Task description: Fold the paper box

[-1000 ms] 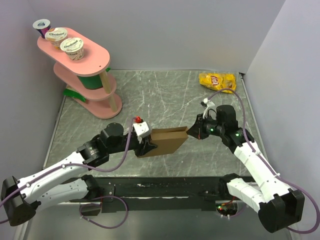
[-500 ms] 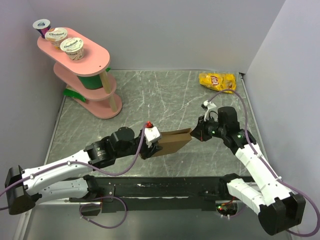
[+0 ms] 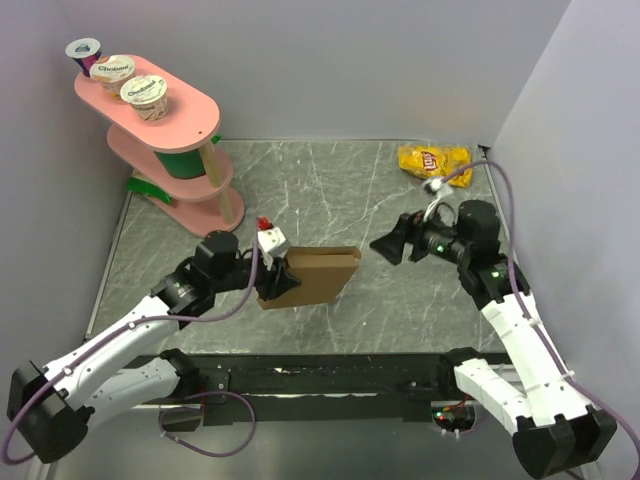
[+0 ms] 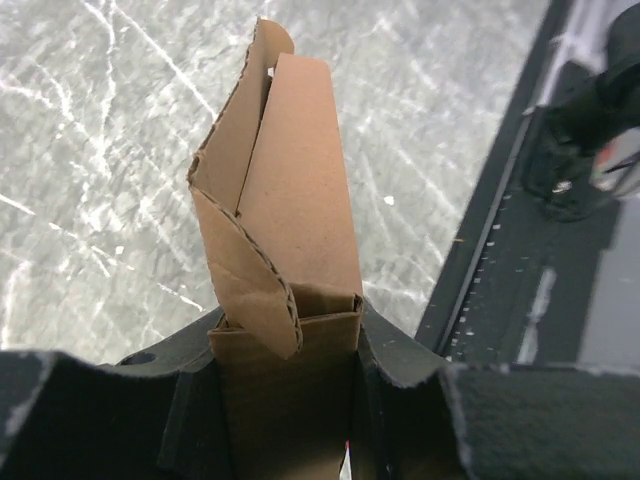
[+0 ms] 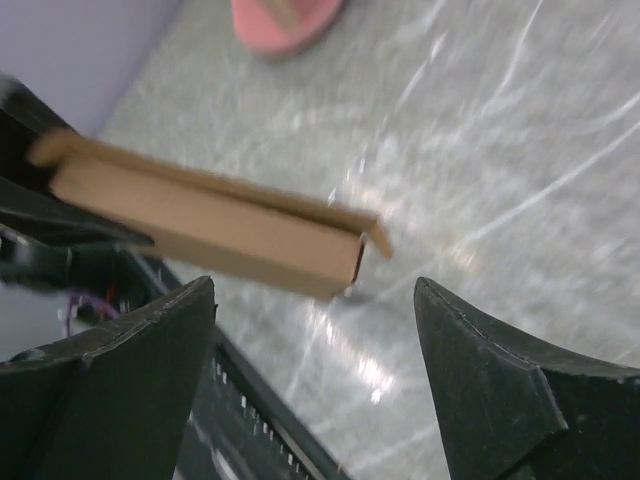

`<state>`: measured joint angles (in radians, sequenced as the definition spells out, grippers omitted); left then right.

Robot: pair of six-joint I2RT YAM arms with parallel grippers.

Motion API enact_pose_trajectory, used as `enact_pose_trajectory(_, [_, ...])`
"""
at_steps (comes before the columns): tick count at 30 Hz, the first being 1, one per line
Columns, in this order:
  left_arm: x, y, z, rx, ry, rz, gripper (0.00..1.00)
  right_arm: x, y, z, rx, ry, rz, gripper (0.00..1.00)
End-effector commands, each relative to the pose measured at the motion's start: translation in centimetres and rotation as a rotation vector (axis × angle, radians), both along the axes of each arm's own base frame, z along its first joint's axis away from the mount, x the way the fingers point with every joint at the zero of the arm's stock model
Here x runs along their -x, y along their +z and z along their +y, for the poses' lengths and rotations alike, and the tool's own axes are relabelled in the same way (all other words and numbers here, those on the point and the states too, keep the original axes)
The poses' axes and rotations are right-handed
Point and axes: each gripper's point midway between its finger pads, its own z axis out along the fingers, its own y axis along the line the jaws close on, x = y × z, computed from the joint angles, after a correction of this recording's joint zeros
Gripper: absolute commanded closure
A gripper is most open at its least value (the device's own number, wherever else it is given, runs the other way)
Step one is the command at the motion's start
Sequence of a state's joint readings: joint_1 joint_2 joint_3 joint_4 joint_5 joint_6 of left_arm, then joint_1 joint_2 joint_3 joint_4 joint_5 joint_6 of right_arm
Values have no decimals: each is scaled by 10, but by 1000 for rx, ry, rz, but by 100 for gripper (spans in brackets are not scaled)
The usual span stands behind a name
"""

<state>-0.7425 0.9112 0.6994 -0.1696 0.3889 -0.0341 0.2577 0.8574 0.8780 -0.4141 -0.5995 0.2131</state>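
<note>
While clamping partly folded paper box by its left end in left tool, holds it edgewise over middle of surface, probably to present free end. Has right tool spread wide, empty, facing that end.

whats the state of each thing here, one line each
brown corrugated cardboard paper box: partly folded, clamped at one end
left end effector: shut on the paper box
right end effector: open, apart from the box
yellow chip bag: lying flat, far right corner
three yogurt cups: upright, lids on, atop pink tiered shelf
</note>
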Motion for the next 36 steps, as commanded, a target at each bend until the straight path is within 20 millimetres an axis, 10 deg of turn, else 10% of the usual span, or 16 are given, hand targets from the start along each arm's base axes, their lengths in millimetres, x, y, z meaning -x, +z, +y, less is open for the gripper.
enact_pose_trajectory(1, [24, 46, -8, 179, -234, 8, 93, -17, 67, -9, -87, -40, -162, 15])
enact_pose_trajectory(7, [49, 75, 15, 325, -457, 112, 91, -41, 52, -31, -44, -82, -252, 33])
enact_pose_trajectory(13, [55, 95, 29, 362, -601, 143, 93, 7, 70, -1, -237, 258, -474, 27])
enact_pose_trajectory(28, [61, 124, 47, 455, -707, 167, 94, 79, 58, 10, -358, 642, -399, 43])
enact_pose_trajectory(36, [43, 119, 41, 476, -674, 138, 95, 82, 48, 18, -355, 677, -373, 44])
